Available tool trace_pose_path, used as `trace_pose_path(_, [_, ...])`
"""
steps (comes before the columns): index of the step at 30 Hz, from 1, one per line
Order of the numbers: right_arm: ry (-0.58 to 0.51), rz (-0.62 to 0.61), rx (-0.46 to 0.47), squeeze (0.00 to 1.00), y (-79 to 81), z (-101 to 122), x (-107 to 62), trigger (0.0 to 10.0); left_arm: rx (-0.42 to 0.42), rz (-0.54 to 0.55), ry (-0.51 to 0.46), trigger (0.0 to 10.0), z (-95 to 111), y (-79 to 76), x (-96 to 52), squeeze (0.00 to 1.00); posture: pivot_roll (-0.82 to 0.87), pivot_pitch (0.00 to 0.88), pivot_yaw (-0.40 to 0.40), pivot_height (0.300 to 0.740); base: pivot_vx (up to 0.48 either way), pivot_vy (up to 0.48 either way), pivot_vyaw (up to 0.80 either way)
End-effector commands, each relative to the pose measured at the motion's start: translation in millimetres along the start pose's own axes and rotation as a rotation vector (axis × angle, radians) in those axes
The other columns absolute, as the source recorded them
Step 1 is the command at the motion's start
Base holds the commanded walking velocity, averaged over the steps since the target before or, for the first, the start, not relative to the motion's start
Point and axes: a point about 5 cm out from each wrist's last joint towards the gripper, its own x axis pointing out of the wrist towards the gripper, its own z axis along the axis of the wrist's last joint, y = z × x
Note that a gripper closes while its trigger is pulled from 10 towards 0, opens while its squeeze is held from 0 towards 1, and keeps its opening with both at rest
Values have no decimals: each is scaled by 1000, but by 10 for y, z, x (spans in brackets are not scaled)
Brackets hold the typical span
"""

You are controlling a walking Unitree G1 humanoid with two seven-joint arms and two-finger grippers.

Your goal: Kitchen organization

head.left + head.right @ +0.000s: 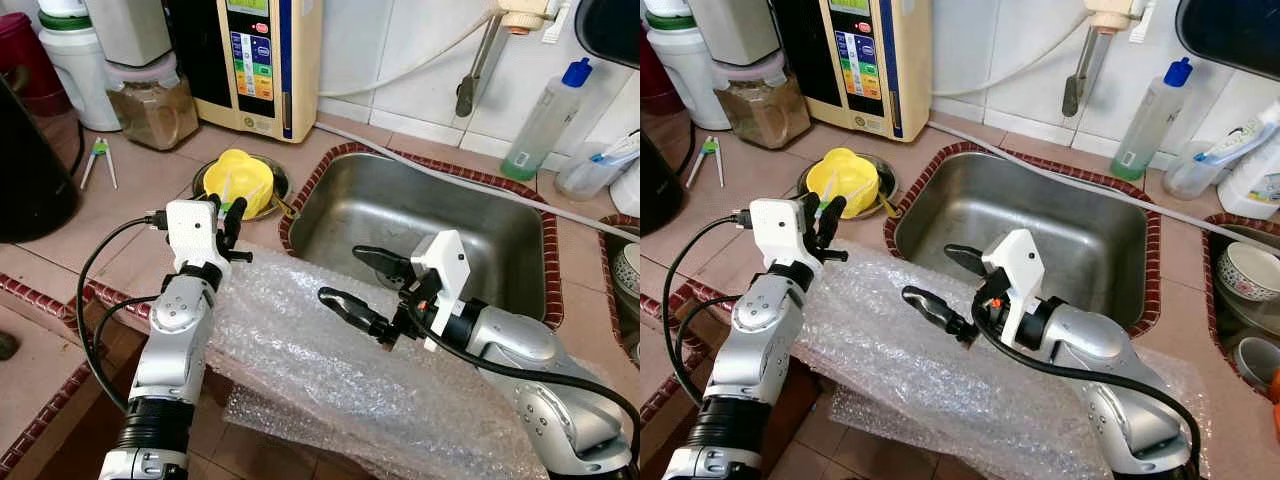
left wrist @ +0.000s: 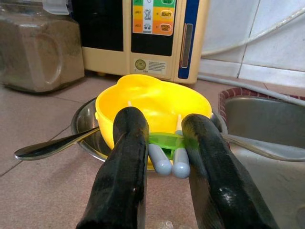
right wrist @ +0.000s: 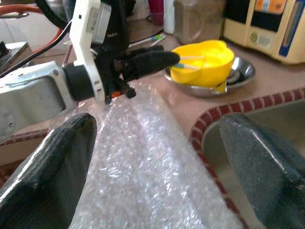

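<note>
Two pale grey training chopsticks (image 2: 171,162), joined by a green plastic bridge, sit pinched between the fingers of the left gripper (image 1: 228,222), which hangs over the tiled counter (image 1: 150,185) just in front of the yellow bowl (image 1: 240,180). That bowl rests on a shallow steel dish (image 2: 83,129) with a metal spoon (image 2: 45,148) lying across its rim, beside the sink (image 1: 400,215). The fingers close on the green bridge with only a narrow gap left between them. By their look the chopsticks are light, stiff and smooth, so they could pivot or slip; holding at the bridge, where both sticks meet, seems the surest place. The right gripper (image 1: 365,285) hovers wide open and empty above the bubble wrap (image 1: 330,370) draped over the counter edge; that sheet looks soft, crinkly and nearly weightless.
</note>
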Motion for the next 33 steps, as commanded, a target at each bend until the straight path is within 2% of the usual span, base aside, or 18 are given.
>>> trace_pose_path(1, [-16, -25, -1, 0, -42, 18, 3, 10000, 30, 20, -18, 0, 43, 31, -6, 0, -2, 91, -22, 740, 0, 0, 0])
trace_pose_path(5, [-40, -40, 27, 0, -63, 31, 10, 10000, 39, 48, -35, 0, 90, 69, 9, 0, 0, 92, -23, 740, 0, 0, 0])
trace_pose_path(14, [-52, -76, 25, 0, -102, 43, 22, 10000, 77, 36, -124, 0, 263, 33, 16, 0, 2, 92, -29, 740, 0, 0, 0])
trace_pose_path(19, [-87, -107, 43, 0, -133, 79, 50, 10000, 131, -49, -227, 0, 428, -100, -22, 0, 6, 93, -32, 740, 0, 0, 0])
trace_pose_path(24, [-100, -122, 54, 0, -143, 85, 60, 10000, 143, -60, -250, 0, 460, -116, -33, 0, 6, 93, -33, 740, 0, 0, 0])
trace_pose_path(25, [-121, -152, 65, 0, -184, 109, 70, 10000, 136, -113, -289, 0, 515, -186, -39, 0, 5, 92, -35, 740, 0, 0, 0])
trace_pose_path(27, [-143, -179, 83, 0, -222, 135, 76, 10000, 123, -152, -312, 0, 547, -242, -47, 0, 5, 91, -37, 740, 0, 0, 0])
trace_pose_path(29, [-215, -257, 152, 0, -345, 228, 81, 10000, 102, -228, -342, 0, 604, -338, -61, 0, 5, 89, -38, 740, 0, 0, 0])
trace_pose_path(31, [-232, -273, 173, 0, -372, 245, 80, 10000, 94, -245, -346, 0, 616, -360, -66, 0, 5, 89, -38, 740, 0, 0, 0])
trace_pose_path(33, [-289, -332, 241, 0, -462, 292, 72, 10000, 50, -298, -355, 0, 650, -426, -75, 0, 3, 89, -36, 740, 0, 0, 0])
